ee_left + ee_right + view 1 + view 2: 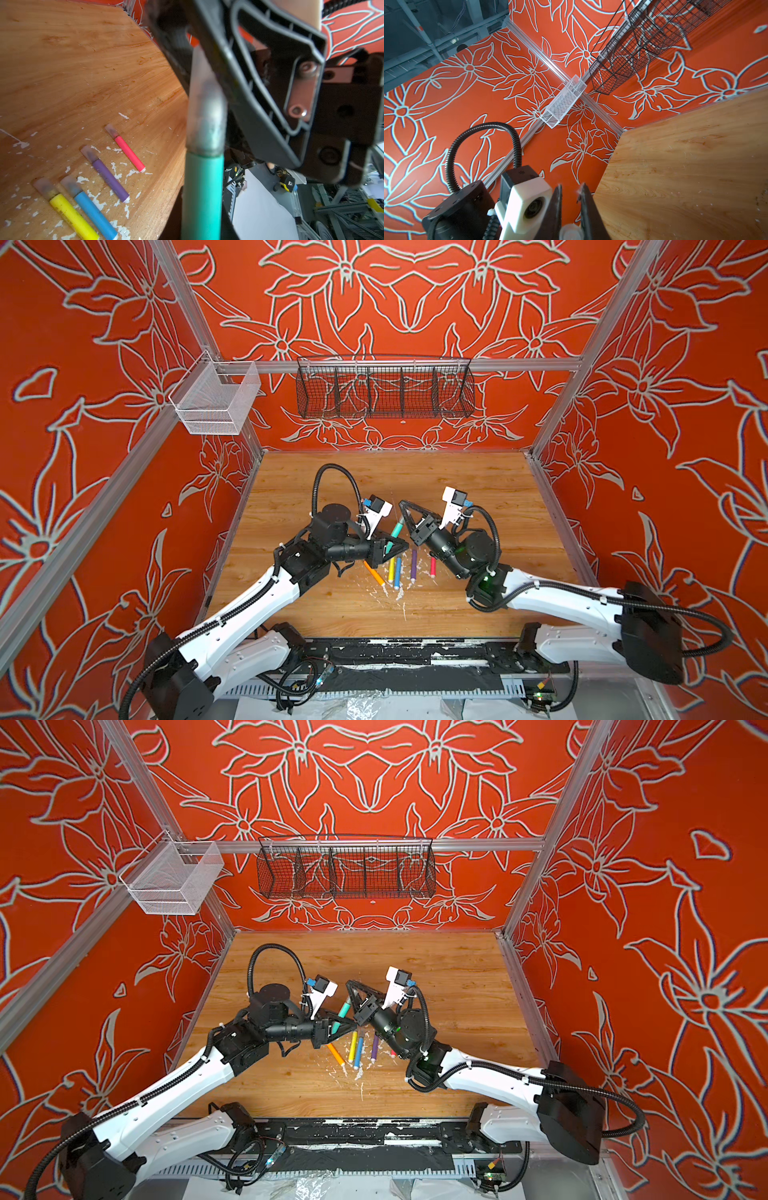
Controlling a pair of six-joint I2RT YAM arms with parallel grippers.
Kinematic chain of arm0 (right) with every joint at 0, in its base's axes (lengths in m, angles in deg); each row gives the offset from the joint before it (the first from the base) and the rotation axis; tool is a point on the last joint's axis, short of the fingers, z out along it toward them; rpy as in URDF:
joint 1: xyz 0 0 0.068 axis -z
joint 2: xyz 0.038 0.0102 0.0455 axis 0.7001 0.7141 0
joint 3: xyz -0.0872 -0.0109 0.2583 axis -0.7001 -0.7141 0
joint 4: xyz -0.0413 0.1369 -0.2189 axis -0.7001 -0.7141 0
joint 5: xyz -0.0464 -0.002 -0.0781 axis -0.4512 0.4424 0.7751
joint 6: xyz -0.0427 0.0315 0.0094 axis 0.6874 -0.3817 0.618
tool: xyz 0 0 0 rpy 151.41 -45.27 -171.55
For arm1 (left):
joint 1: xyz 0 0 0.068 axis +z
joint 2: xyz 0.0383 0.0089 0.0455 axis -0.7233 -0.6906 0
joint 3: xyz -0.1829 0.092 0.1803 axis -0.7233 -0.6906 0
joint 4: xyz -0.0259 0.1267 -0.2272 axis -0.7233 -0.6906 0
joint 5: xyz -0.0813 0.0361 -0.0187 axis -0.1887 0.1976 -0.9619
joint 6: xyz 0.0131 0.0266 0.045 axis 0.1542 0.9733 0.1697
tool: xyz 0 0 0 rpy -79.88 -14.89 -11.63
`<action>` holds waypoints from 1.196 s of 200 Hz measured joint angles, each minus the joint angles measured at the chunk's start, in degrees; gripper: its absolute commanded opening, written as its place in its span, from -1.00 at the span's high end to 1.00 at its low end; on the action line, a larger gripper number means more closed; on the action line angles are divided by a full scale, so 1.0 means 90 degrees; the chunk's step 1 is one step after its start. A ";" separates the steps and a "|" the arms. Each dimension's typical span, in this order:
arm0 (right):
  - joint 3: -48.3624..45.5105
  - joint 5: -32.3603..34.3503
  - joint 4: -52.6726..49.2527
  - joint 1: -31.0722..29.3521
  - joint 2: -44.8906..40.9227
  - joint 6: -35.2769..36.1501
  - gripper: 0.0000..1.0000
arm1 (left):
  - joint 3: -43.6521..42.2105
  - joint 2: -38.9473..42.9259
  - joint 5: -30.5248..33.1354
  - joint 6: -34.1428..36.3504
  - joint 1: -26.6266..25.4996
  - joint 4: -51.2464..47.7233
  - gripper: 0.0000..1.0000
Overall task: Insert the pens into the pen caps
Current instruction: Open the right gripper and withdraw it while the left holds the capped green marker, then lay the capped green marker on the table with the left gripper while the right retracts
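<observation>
in a top view the left tool (pixel 398 548) was clamped on the green pen (pixel 395 533) above the tabletop (pixel 478 497), with the right tool (pixel 404 508) at its upper end. left wrist: the cap (pixel 204 116) looked seated, and four capped pens (pixel 110 178) lay on the tabletop. right wrist: the fingers (pixel 588 209) pinched the cap. the pen was probably light, stiff and slick, best held mid-barrel.

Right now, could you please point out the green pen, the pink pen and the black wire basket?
green pen (pixel 202 197): left wrist view, on its green barrel.
pink pen (pixel 129 153): left wrist view, mid-barrel.
black wire basket (pixel 384 404): in a top view, front mesh wall.
</observation>
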 measured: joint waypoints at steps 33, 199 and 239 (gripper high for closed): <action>0.0308 -0.0435 0.0194 -0.0015 0.0255 0.0236 1.00 | 0.0005 0.0226 -0.0238 -0.0010 0.0236 -0.0012 1.00; 0.0848 -0.0809 -0.4728 0.0002 -0.1039 0.0262 -0.95 | -0.0804 0.0986 0.3995 -0.0578 0.0860 -0.0364 1.00; 0.1855 0.0746 -0.6773 0.1421 -0.1766 0.1047 -0.95 | -0.2169 0.0590 0.4957 -0.1685 0.0857 -0.0648 1.00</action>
